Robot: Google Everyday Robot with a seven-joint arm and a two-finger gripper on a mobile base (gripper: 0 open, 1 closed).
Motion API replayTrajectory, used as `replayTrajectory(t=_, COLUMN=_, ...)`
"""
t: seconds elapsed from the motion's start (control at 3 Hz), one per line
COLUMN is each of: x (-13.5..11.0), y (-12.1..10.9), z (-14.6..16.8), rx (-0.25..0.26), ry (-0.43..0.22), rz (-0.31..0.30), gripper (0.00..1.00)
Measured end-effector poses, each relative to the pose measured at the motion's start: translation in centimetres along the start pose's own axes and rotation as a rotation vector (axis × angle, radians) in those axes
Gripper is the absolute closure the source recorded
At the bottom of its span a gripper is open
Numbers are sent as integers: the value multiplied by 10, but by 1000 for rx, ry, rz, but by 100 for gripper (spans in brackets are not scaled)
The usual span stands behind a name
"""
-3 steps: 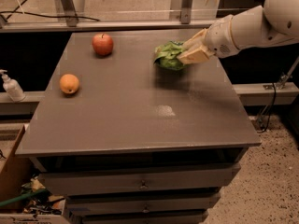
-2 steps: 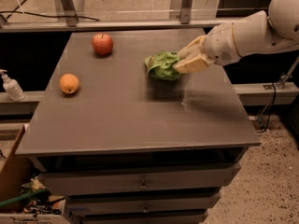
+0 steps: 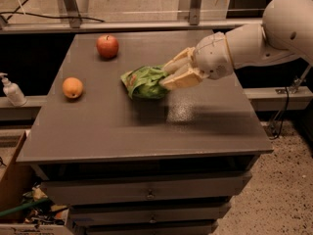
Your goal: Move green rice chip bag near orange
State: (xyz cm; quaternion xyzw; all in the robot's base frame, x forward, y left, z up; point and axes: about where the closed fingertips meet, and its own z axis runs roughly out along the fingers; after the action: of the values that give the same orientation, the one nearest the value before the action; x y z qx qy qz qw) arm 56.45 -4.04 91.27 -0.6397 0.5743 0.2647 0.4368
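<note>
The green rice chip bag (image 3: 144,82) is held by my gripper (image 3: 168,76) over the middle of the grey table (image 3: 146,131). The gripper's cream fingers are shut on the bag's right end, and the white arm reaches in from the right. The orange (image 3: 72,87) sits near the table's left edge, well left of the bag. The bag hangs close above or on the tabletop; I cannot tell which.
A red apple (image 3: 107,46) sits at the back left of the table. A white pump bottle (image 3: 11,90) stands on a ledge left of the table. Drawers are below the tabletop, and a cardboard box with clutter (image 3: 19,199) is on the floor at lower left.
My gripper has carried the green bag leftward and toward the front, from the table's back right to its middle, closer to the orange.
</note>
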Motion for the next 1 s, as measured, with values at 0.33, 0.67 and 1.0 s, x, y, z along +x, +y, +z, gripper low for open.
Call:
replayTrajectory(t=0.33, x=-20, y=8, z=26, rx=-63, ry=-55, rz=-60, gripper=100)
replayTrajectory(t=0.67, x=-26, y=5, z=51, rx=-93, ry=-75, rz=-111, gripper=100)
replayTrajectory(t=1.0, x=-28, y=-5, z=73, rx=-110, ry=-86, rz=-150, gripper=100)
